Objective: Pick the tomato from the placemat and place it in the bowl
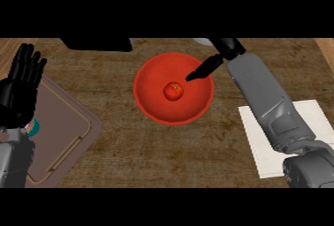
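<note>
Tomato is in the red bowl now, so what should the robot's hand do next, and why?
Probably lift the right hand up and back from the bowl. The tomato lies inside it with no fingers on it, and the placemat has nothing on it that shows, so only pulling back seems left.

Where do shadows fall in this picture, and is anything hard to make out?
Head view: no clear shadow shows; the dark shape over the bowl beside the tomato is the right hand's fingertip; light is even and without glare; the left hand shows black with little detail.

tomato (173,91) in bowl (151,102) — placemat (306,114) right, tray (65,128) left.
</note>
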Controlling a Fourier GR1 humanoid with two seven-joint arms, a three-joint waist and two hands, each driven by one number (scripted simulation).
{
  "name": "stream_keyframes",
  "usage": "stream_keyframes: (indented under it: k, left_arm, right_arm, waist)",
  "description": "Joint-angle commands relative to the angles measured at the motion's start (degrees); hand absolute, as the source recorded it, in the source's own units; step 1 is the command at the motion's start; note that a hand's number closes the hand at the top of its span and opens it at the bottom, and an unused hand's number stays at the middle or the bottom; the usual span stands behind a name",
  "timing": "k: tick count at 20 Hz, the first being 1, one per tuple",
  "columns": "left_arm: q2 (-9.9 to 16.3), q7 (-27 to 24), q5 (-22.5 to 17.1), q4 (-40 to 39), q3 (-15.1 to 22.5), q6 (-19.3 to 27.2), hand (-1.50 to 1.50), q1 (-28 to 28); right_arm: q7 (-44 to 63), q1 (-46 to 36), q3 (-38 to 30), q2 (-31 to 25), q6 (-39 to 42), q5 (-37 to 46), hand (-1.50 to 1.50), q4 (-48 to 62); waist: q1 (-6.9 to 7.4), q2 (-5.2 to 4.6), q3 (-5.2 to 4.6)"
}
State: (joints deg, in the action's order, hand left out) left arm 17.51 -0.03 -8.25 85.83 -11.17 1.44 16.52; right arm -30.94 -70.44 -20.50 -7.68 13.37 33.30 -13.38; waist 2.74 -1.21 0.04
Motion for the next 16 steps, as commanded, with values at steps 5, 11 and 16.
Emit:
stream_keyframes:
  k: [5, 11, 16]
  left_arm:
    - [-1.2, 2.42, 0.37, 1.62, 1.65, 0.93, 0.0, 2.4]
    - [-2.02, -0.77, 0.75, 1.29, 2.23, 0.01, 0.0, 0.34]
    - [-1.62, 0.26, 0.02, 1.2, 2.44, -0.78, 0.0, 2.83]
  right_arm:
    - [-1.83, 2.38, -6.31, -10.89, 4.21, -5.06, -1.5, 3.27]
    - [-1.91, 2.21, -9.2, -20.64, 13.91, -7.66, -1.5, 4.83]
    - [-4.96, 4.53, -8.56, -22.93, 16.07, -6.78, -1.5, 5.04]
  waist:
    - [1.63, -1.13, 0.15]
    - [2.5, -1.77, 0.2]
    - [3.93, -2.74, 0.36]
